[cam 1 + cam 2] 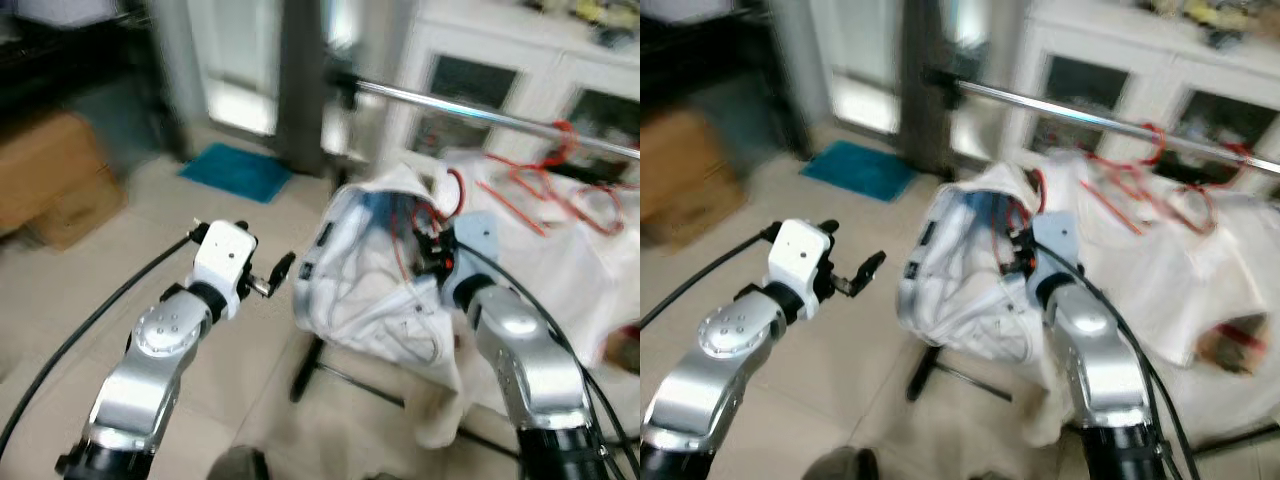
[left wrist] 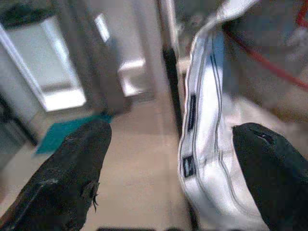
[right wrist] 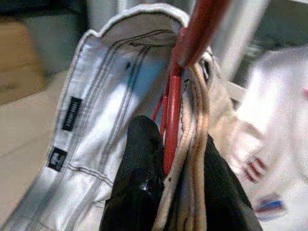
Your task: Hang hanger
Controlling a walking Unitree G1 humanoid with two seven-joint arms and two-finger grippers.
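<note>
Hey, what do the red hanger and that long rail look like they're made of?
Red hanger: probably plastic or coated wire, thin with a smooth, glossy red surface; the right claw grips it with white cloth. Rail: looks like metal, a shiny silver tube with bright reflections.

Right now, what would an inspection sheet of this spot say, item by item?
Surface: beige tiled floor.
Job's things: red hanger carrying a white garment; metal rail above, with more red hangers.
Clutter: cardboard box, teal mat.
Grippers: right gripper shut on the hanger and cloth; left gripper open, beside the garment.
Cables: black cables along both arms.
Surroundings: white glass-door cabinet.
</note>
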